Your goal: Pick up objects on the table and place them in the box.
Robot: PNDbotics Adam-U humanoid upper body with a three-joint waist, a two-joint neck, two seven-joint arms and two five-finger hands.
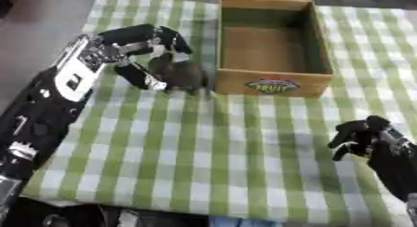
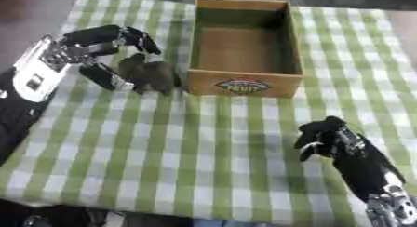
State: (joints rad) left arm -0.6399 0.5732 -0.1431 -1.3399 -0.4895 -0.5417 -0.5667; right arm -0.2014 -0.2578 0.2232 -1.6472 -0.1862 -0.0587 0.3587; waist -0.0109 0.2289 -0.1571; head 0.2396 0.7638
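Note:
A small dark grey-brown toy animal [image 1: 181,72] stands on the checked cloth just left of the wooden box [image 1: 273,84]. My left hand [image 1: 122,49] reaches around it from the left, still open, fingers clear of its top and thumb against its near side. The box is open at the top and holds nothing that I can see, with a fruit label on its front wall. My right hand [image 2: 326,135] hovers low at the right over the cloth, fingers curled and holding nothing.
A green and white checked cloth [image 1: 211,147] covers the table, with a bare grey tabletop [image 1: 36,30] at the far left. The cloth's near edge drops off at the bottom of the views.

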